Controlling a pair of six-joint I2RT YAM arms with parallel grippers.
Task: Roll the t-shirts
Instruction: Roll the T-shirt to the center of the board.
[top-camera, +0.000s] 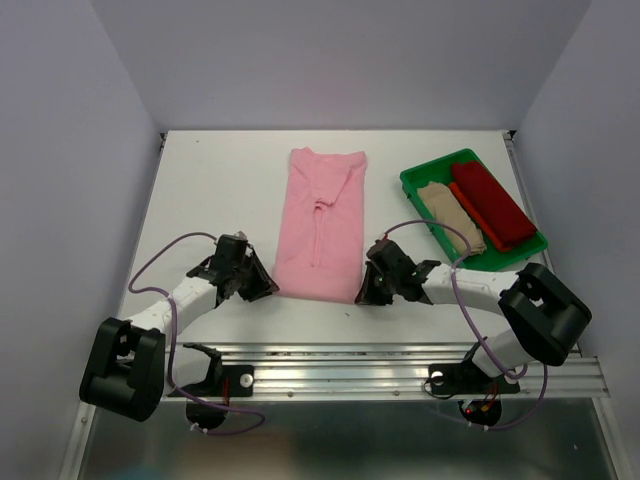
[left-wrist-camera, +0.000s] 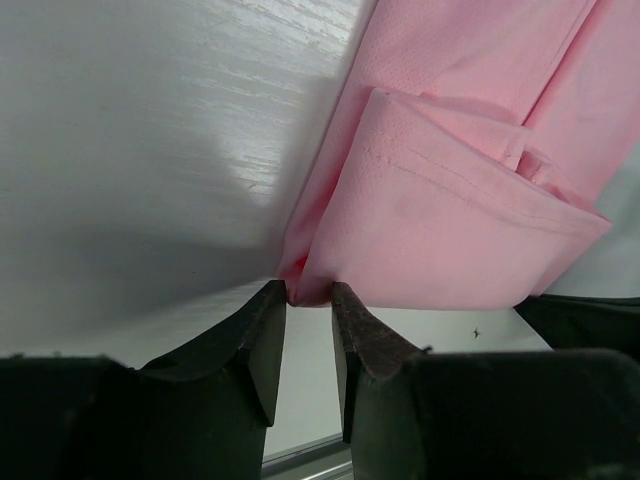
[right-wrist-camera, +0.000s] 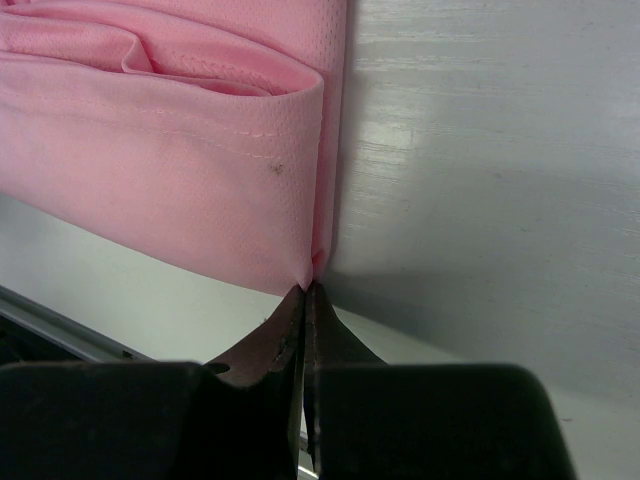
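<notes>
A light pink t-shirt (top-camera: 320, 220) lies folded into a long strip in the middle of the white table (top-camera: 215, 190), neck end far. My left gripper (top-camera: 266, 288) is at its near left corner. In the left wrist view the gripper (left-wrist-camera: 308, 295) is part open at that corner of the pink t-shirt (left-wrist-camera: 450, 220), and the hem curls up. My right gripper (top-camera: 362, 296) is at the near right corner. In the right wrist view its jaws (right-wrist-camera: 308, 288) are shut tight on the very tip of the pink t-shirt (right-wrist-camera: 150, 170), whose hem stands up in a loop.
A green tray (top-camera: 420, 178) stands at the right of the table and holds a rolled beige t-shirt (top-camera: 452, 215) and a rolled dark red t-shirt (top-camera: 492, 205). A metal rail (top-camera: 400, 365) runs along the near edge. Grey walls close in the sides and back.
</notes>
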